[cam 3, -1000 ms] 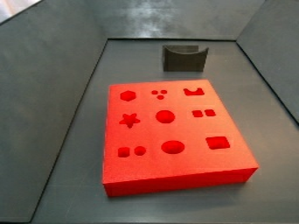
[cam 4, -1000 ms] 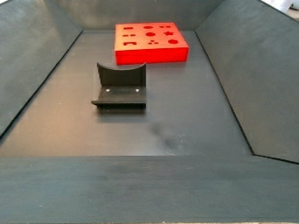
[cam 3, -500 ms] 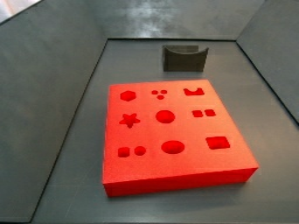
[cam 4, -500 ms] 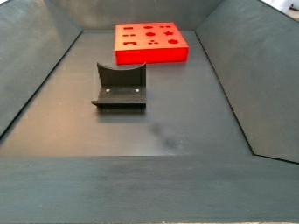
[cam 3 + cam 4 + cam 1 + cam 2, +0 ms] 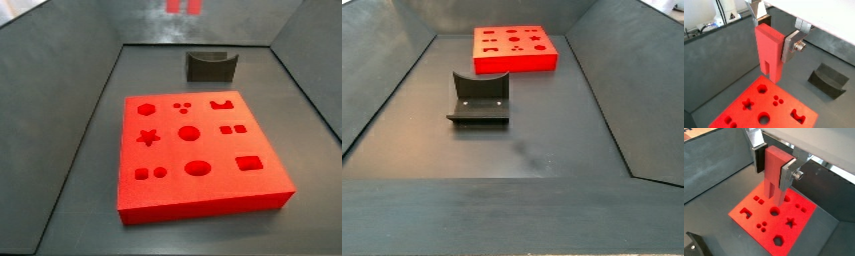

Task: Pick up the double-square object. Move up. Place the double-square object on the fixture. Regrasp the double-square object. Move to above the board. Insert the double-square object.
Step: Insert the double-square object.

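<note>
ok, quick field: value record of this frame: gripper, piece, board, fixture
gripper: gripper shut on the double-square object, above the board in both wrist views
piece: double-square object hangs upright between the fingers, lower end clear of the board; only its tip shows at the top edge of a side view
board: board flat on the floor, no holes filled
fixture: fixture empty, apart from the board
</note>
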